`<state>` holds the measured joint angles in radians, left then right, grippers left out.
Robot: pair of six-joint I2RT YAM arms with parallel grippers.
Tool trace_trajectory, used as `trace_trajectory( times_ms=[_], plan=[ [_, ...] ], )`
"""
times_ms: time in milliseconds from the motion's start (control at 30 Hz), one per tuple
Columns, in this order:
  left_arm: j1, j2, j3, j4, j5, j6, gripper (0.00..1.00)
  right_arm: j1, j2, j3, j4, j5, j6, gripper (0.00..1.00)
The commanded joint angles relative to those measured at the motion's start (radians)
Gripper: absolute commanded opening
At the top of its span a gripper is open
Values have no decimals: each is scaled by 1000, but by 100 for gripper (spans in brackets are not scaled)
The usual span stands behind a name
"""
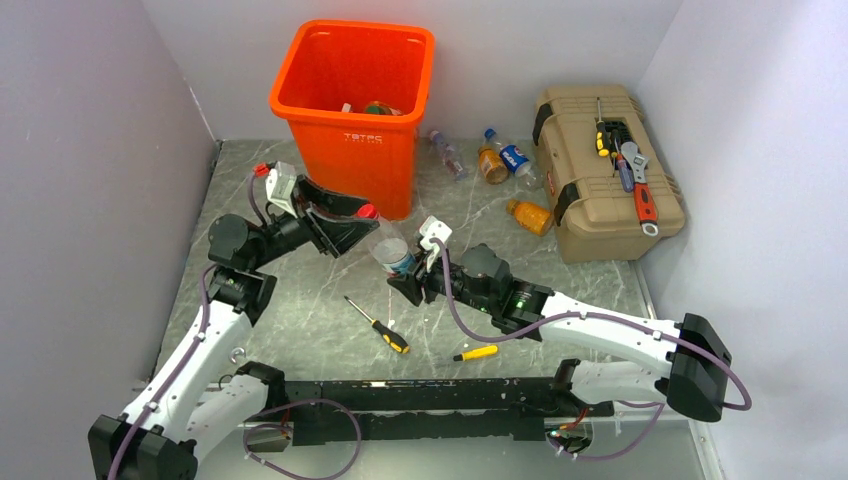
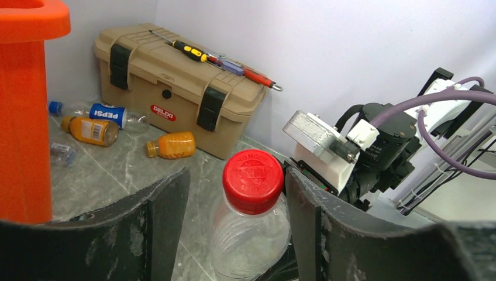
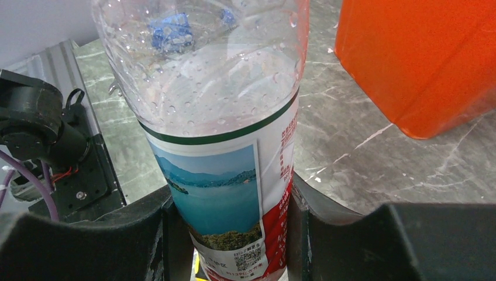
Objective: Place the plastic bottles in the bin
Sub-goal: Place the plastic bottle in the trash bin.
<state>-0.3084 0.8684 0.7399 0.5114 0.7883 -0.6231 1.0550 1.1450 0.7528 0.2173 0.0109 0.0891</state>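
Grey marbled tabletop, top view: clear bottle spans both arms, outside and just beside the bin. Left wrist: left gripper fingers stand wide around its red cap, ungripped. Right wrist: right gripper fingers clamp the label; an early release likely drops it.

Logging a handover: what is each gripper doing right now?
Left gripper: open, fingers either side of the red cap.
Right gripper: closed on the clear bottle.
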Motion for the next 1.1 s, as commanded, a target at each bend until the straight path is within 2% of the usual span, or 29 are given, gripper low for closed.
trace_trajectory(
  times_ms=[0, 133, 267, 333, 500, 600, 733, 933, 1000, 1067],
  plan=[
    [-1, 9, 7, 34, 16, -13, 69, 2, 2, 38, 25, 14, -7, 34],
    [0, -13, -14, 56, -18, -27, 81, 2, 1, 37, 28, 31, -3, 33],
    [-1, -78, -53, 98, -106, -43, 83, 3, 5, 38, 23, 45, -1, 32],
    [-1, -80, -43, 57, -126, -28, 83, 3, 8, 41, 19, 45, 1, 32],
    [-1, -7, -11, 69, -49, -74, 79, 7, 17, 51, 15, 46, 0, 32],
    [-1, 17, -9, 85, -36, -93, 72, 11, 20, 53, 11, 50, 0, 31],
    [-4, 30, 14, 27, -38, -84, 64, 14, 18, 49, 14, 53, 2, 31],
    [-10, 41, 20, 27, -12, -82, 48, 14, 25, 56, 12, 54, 3, 31],
    [-14, 48, 29, 5, -3, -77, 48, 15, 27, 58, 12, 55, 4, 31],
    [-17, 58, 40, -8, 17, -76, 59, 16, 30, 58, 12, 56, 8, 31]
  ],
)
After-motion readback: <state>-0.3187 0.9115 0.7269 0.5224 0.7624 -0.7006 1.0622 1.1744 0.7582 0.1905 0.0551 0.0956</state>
